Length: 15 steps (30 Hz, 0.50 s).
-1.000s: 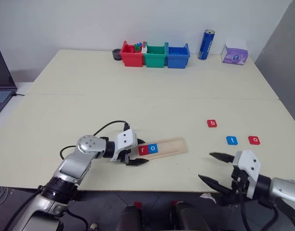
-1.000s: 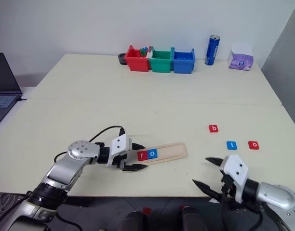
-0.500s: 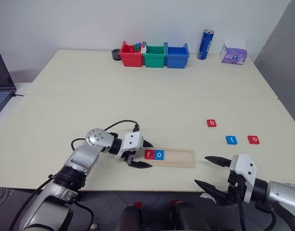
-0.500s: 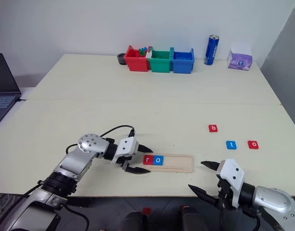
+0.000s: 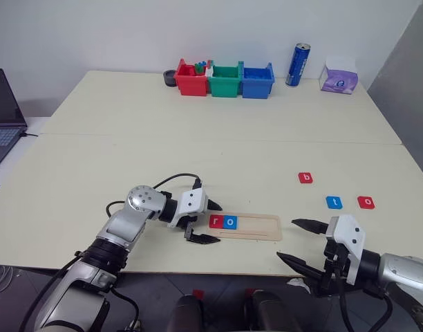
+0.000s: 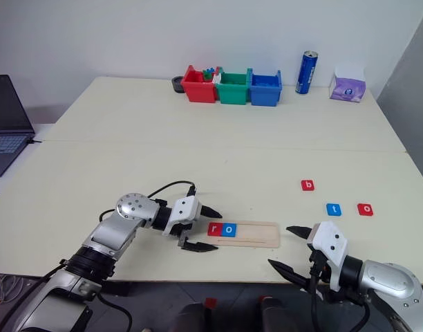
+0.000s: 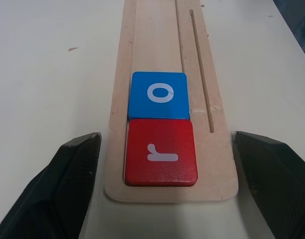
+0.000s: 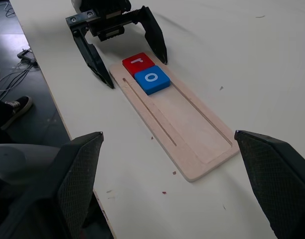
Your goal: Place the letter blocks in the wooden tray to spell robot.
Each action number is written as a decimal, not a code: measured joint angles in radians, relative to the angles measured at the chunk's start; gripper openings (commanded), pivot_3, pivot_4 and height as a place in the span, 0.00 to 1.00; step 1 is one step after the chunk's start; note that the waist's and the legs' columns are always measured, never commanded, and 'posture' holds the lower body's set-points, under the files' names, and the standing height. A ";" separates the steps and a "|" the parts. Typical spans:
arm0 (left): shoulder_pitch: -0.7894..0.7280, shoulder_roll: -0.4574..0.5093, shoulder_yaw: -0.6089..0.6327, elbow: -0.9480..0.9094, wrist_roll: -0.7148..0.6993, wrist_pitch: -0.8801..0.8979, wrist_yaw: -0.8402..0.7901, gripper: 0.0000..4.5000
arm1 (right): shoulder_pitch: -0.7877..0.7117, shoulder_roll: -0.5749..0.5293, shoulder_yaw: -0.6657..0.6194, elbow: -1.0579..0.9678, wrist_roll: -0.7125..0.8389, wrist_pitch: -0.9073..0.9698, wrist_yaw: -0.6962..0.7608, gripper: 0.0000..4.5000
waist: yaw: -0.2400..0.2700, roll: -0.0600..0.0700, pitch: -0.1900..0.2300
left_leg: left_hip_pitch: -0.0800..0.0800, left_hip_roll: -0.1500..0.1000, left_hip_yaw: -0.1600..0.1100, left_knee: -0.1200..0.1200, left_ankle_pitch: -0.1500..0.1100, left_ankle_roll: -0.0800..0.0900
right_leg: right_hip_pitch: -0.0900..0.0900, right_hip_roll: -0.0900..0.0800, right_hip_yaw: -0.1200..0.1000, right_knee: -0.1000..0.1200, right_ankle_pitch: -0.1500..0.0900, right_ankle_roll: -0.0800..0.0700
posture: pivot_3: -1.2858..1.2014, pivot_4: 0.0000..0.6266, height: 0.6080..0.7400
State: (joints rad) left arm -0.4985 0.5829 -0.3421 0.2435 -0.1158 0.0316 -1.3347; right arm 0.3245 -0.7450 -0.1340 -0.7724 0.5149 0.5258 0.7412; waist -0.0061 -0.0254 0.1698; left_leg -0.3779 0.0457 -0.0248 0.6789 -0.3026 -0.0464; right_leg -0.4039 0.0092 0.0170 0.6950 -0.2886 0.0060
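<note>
Right gripper (image 5: 305, 241) spread, empty, just off the tray's (image 5: 256, 227) right end. Left gripper (image 5: 208, 221) released, fingers straddling the tray's left end. Red r (image 5: 215, 221) and blue o (image 5: 229, 222) sit touching at that end. Beyond the tray to the right: t (image 5: 334, 202), red o (image 5: 365, 202), b (image 5: 305, 178).

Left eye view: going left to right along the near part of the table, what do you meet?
Left hand → red r block → blue o block → bare end of the wooden tray → right hand.
</note>
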 measured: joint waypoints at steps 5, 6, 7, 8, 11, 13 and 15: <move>0.000 -0.020 0.017 0.010 -0.006 -0.020 0.013 0.99 | -0.003 0.000 -0.006 0.000 0.017 0.006 0.001 1.00 | 0.001 0.000 0.000 | 0.000 0.000 0.000 0.000 0.000 0.000 | 0.000 0.000 0.000 0.000 0.000 0.000 | 0.52 0.24 1.00; 0.000 -0.021 0.023 0.009 -0.013 -0.013 0.014 0.99 | -0.004 0.000 -0.011 0.000 0.018 0.006 0.002 1.00 | 0.000 0.000 0.000 | 0.000 0.000 0.000 0.000 0.000 0.000 | 0.000 0.000 0.000 0.000 0.000 0.000 | 0.52 0.24 1.00; 0.000 -0.022 0.037 0.007 -0.030 0.005 0.017 0.99 | -0.004 0.000 -0.022 0.000 0.020 0.006 0.002 1.00 | 0.000 0.000 0.000 | 0.000 0.000 0.000 0.000 0.000 0.000 | 0.000 0.000 0.000 0.000 0.000 0.000 | 0.52 0.24 1.00; 0.000 -0.022 0.047 0.002 -0.043 0.019 0.017 0.99 | -0.004 0.000 -0.033 0.000 0.023 0.006 0.002 1.00 | 0.000 0.000 0.000 | 0.000 0.000 0.000 0.000 0.000 0.000 | 0.000 0.000 0.000 0.000 0.000 0.000 | 0.52 0.24 1.00; 0.012 -0.016 0.074 -0.044 -0.088 0.079 0.012 0.99 | -0.005 0.000 -0.058 0.008 0.035 0.006 0.006 1.00 | 0.000 0.000 0.000 | 0.000 0.000 0.000 0.000 0.000 0.000 | 0.000 0.000 0.000 0.000 0.000 0.000 | 0.52 0.24 1.00; 0.027 -0.007 0.084 -0.086 -0.118 0.118 0.011 0.99 | -0.007 0.004 -0.085 0.019 0.056 0.007 0.005 1.00 | 0.000 0.000 0.000 | 0.000 0.000 0.000 0.000 0.000 0.000 | 0.000 0.000 0.000 0.000 0.000 0.000 | 0.52 0.24 1.00; 0.039 0.004 0.102 -0.112 -0.135 0.147 0.019 0.99 | -0.027 0.026 -0.106 0.033 0.080 0.011 -0.008 1.00 | -0.001 0.000 0.000 | 0.000 0.001 0.000 0.000 0.000 0.000 | 0.000 0.000 0.000 0.001 0.000 0.000 | 0.52 0.24 1.00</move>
State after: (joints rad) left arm -0.4591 0.5873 -0.2398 0.1319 -0.2503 0.1787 -1.3160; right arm 0.2977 -0.7195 -0.2403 -0.7398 0.5950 0.5370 0.7334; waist -0.0067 -0.0257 0.1700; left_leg -0.3778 0.0464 -0.0250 0.6789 -0.3025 -0.0464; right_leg -0.4043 0.0095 0.0172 0.6957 -0.2885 0.0059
